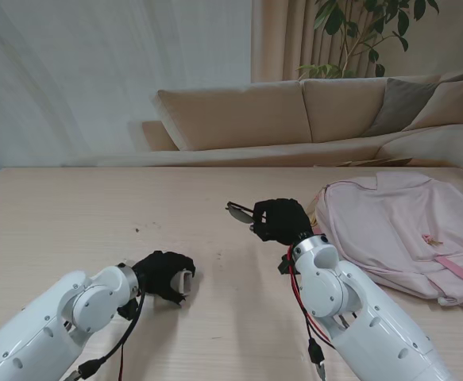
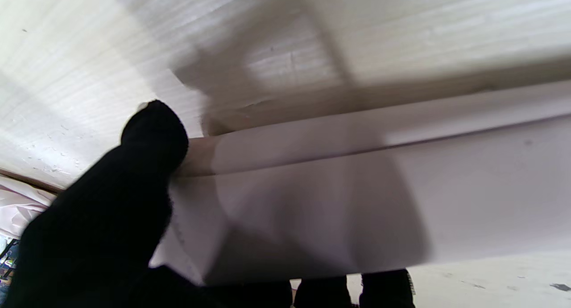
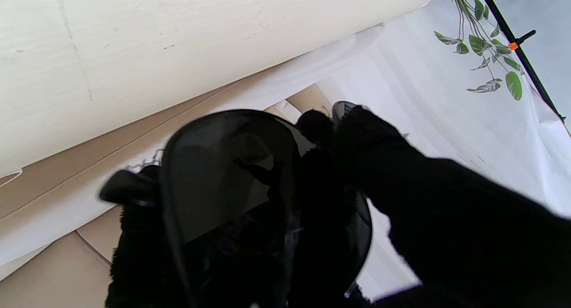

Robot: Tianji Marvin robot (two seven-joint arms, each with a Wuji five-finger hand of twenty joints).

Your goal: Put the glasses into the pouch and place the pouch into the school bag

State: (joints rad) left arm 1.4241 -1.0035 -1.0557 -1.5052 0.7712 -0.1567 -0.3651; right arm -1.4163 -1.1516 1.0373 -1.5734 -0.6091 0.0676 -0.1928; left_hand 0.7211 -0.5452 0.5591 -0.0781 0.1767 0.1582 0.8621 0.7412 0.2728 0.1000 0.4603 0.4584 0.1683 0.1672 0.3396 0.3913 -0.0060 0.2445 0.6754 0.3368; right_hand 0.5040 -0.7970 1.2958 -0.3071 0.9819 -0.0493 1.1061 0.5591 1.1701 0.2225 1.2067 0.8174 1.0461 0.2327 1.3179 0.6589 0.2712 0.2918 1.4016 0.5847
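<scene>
From the stand view, the right hand point(image 1: 280, 220) is raised over the middle of the table point(image 1: 72, 206), its black-gloved fingers closed around the glasses point(image 1: 239, 210), whose frame sticks out to the left of the fist. The pink bag point(image 1: 406, 230) lies flat by the table's right edge, just right of that hand. The left hand point(image 1: 164, 275) rests toward the table's near edge, left of centre, curled around the pouch point(image 1: 186, 279), of which only a small white bit shows between the fingers.

The left wrist view shows the pouch point(image 2: 357, 187) as a pale folded band across the lower middle and right of the frame, with the thumb point(image 2: 151, 143) pressed on its fold and fingertips point(image 2: 386, 285) under its edge.

The right wrist view shows a dark lens of the glasses point(image 3: 223, 178) up close, gripped between gloved fingers point(image 3: 366, 138).
</scene>
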